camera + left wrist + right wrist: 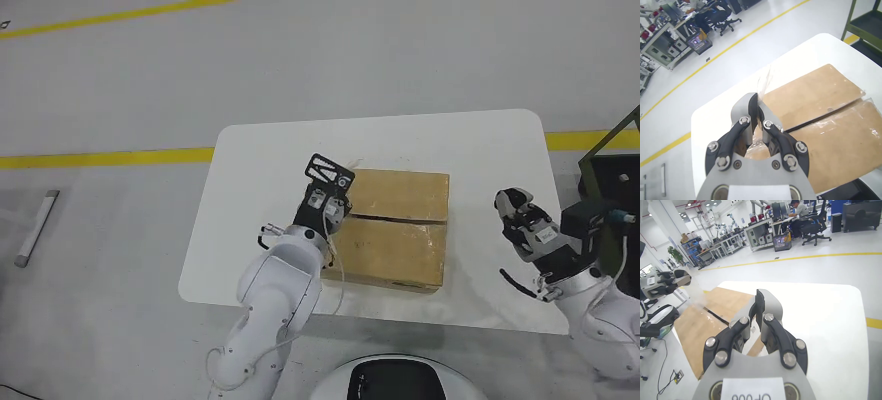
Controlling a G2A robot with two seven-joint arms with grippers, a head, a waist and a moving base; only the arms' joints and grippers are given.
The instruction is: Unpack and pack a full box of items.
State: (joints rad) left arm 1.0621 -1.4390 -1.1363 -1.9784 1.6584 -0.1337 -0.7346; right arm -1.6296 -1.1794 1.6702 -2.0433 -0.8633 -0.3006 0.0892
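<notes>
Tape strip is pinched in the left tool, lifted off the shut box mid worktop, likely to unseal it; right tool, clenched empty, hangs near the right edge.

Pale glossy floor crossed by yellow lines, with workbenches and office chairs behind.

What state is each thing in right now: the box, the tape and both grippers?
Box: flaps closed, with a seam showing between them.
Tape: partly peeled, one end lifted off the box and the other on it.
Left gripper: shut on the tape, above the box's end.
Right gripper: shut, empty, over the table beside the box.
</notes>
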